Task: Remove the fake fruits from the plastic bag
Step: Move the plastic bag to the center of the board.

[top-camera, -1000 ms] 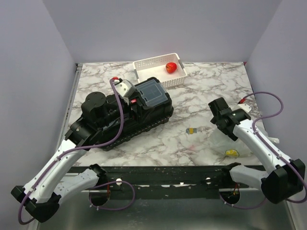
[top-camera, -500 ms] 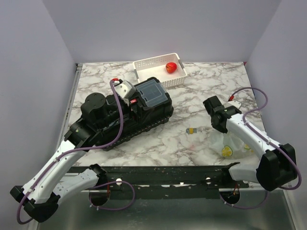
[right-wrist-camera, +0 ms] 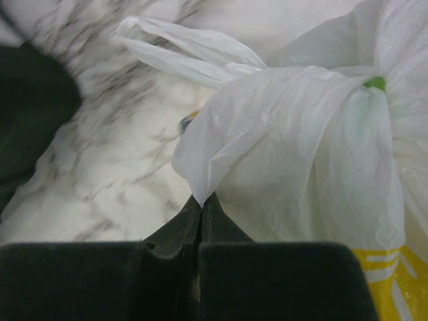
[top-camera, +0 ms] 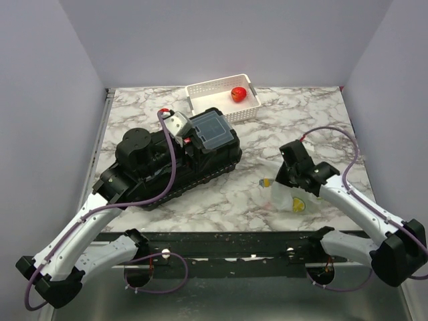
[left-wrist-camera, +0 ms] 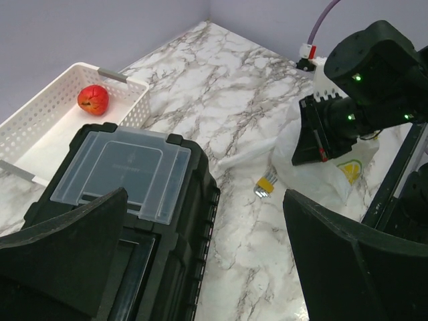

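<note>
At the left of the overhead view, my left arm [top-camera: 100, 200] hangs over the black toolbox [top-camera: 200, 150], its jaws spread wide and holding nothing. At upper centre, the white basket [top-camera: 200, 93] holds one red fruit [top-camera: 238, 93]. Right of centre, the plastic bag [top-camera: 286, 199] has shifted. A second ago it lay at the lower right by the edge of the desk [top-camera: 301, 114]; now it sits further left, just beside a small yellow item [top-camera: 266, 182]. My right jaws are pinched tight on a fold of the bag. I judge that the bag has only been dragged, not emptied. Yellow and green patches show through the plastic, so its mouth needs opening next.
</note>
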